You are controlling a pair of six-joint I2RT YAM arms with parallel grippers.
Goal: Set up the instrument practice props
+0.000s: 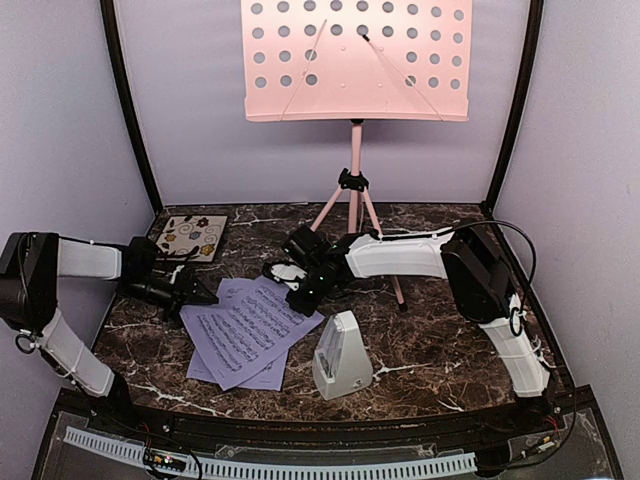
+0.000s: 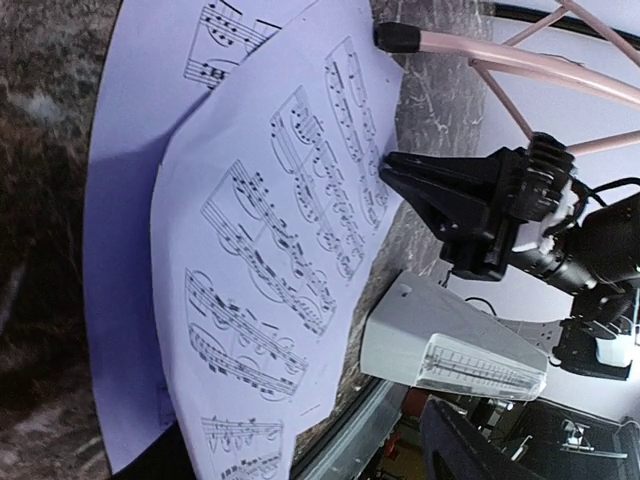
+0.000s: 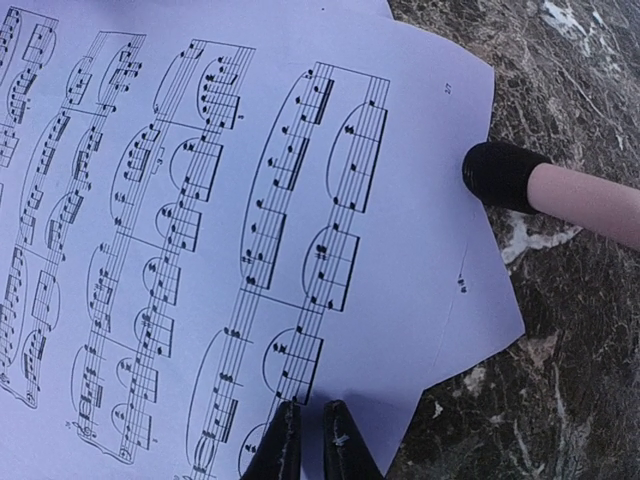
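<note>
Lavender sheet-music pages (image 1: pixel 250 330) lie overlapped on the marble table (image 1: pixel 440 340). My left gripper (image 1: pixel 203 295) is at their left edge and stands open (image 2: pixel 320 465), its dark fingers (image 2: pixel 480 450) wide apart, with the top page (image 2: pixel 260 230) lifting over the lower one. My right gripper (image 1: pixel 297 292) is slightly open, and its tips (image 3: pixel 312 405) rest on the top page's (image 3: pixel 230 200) far right corner. The pink music stand's desk (image 1: pixel 355 60) rises behind, one rubber foot (image 3: pixel 500 175) beside that corner. The grey-white metronome (image 1: pixel 342 355) stands upright to the right of the pages.
A floral coaster (image 1: pixel 193 237) lies at the back left, behind my left gripper. The stand's tripod legs (image 1: pixel 385 250) spread behind and under my right arm. The table's front edge (image 1: pixel 300 415) runs close to the pages and the metronome (image 2: pixel 450 350).
</note>
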